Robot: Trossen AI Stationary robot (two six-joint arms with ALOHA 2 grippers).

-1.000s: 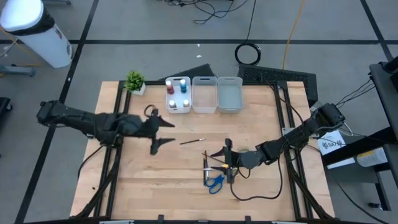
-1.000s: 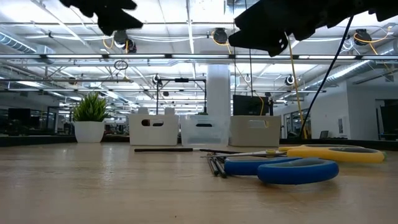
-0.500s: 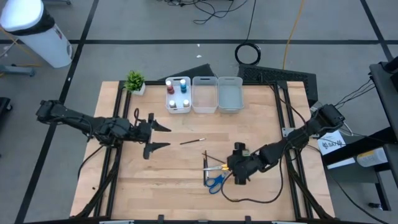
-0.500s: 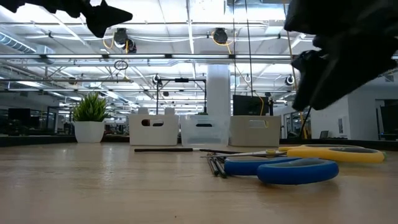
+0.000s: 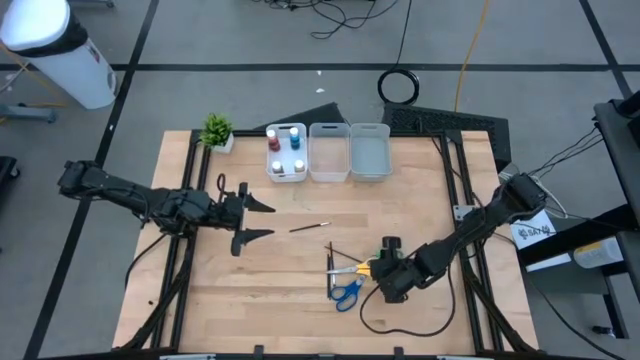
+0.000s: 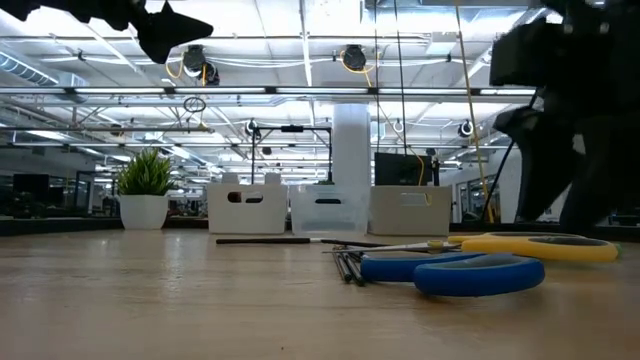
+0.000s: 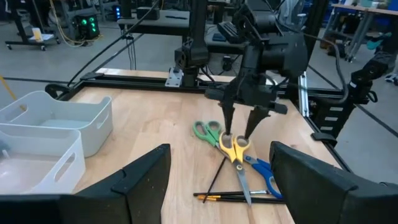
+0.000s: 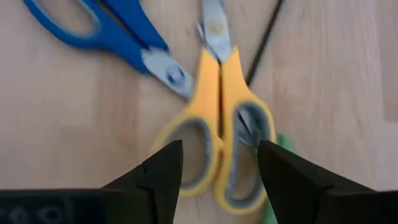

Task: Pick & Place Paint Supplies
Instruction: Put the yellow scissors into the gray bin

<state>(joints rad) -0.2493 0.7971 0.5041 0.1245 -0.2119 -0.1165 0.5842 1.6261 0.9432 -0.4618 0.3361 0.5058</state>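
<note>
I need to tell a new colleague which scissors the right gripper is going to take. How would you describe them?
Start at the three white bins along the far edge of the table, then come toward the near edge to the small heap of scissors and brushes under the right gripper. The yellow scissors lie there, handles between the open fingers. The blue scissors and green scissors beside them differ only in colour.
</note>
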